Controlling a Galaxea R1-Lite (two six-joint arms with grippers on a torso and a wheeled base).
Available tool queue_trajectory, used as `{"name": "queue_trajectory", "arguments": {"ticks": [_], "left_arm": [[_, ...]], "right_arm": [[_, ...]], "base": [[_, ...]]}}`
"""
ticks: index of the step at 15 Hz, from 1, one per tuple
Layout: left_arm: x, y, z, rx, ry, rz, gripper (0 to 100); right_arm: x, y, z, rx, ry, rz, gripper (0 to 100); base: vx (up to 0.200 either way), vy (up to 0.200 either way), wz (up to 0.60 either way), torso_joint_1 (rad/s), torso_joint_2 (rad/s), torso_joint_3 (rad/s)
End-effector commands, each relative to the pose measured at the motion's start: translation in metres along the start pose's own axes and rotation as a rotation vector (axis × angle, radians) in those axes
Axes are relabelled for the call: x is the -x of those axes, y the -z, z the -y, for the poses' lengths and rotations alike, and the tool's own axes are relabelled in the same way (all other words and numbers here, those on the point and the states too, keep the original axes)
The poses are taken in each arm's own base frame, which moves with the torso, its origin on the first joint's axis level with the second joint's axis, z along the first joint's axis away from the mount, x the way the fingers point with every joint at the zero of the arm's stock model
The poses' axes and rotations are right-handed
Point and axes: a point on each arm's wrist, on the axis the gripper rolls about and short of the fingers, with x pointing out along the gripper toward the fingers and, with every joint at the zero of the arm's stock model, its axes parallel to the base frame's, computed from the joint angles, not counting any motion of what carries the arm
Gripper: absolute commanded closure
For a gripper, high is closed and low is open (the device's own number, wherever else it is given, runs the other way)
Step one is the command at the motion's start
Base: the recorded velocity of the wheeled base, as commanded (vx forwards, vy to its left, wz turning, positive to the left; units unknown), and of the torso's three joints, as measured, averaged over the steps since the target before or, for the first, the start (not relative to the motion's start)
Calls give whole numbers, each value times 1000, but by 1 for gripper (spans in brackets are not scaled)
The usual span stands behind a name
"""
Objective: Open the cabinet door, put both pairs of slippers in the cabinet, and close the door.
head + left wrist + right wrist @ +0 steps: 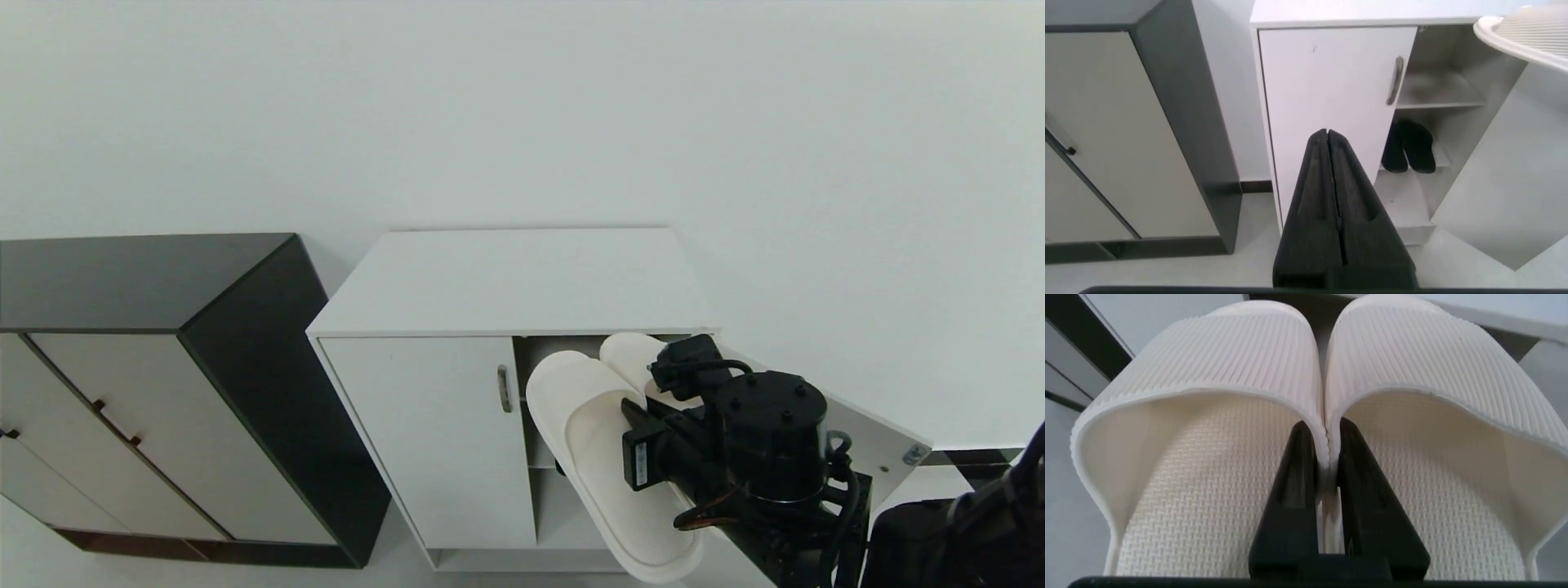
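The white cabinet (506, 278) has its left door (424, 433) closed and its right door (878, 437) swung open. My right gripper (1325, 437) is shut on a pair of white slippers (588, 425), pinching their two inner edges together. It holds them toes-first at the open compartment, level with the upper shelf (1441, 90). A pair of black slippers (1409, 147) lies inside on the lower shelf. My left gripper (1328, 159) is shut with nothing in it. It hangs low in front of the closed door, away from the cabinet.
A dark cabinet (245, 367) with pale doors stands just left of the white one, with a narrow gap between them. A plain wall runs behind both. The open door juts out toward my right arm.
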Motion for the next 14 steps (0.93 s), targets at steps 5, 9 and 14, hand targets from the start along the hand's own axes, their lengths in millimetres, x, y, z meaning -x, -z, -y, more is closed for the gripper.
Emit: {"name": "queue_trajectory", "arguments": {"ticks": [5, 9, 14], "left_arm": [[0, 0, 0, 3, 0, 0, 100], [0, 0, 0, 3, 0, 0, 100], [0, 0, 0, 2, -1, 0, 100]], "right_arm": [[0, 3, -2, 4, -5, -10, 100], [1, 5, -1, 5, -5, -11, 100], [1, 3, 0, 3, -4, -6, 100]], "base": [[0, 0, 0, -210, 495, 278], [0, 0, 0, -232, 548, 321], [0, 0, 0, -202, 515, 315]]}}
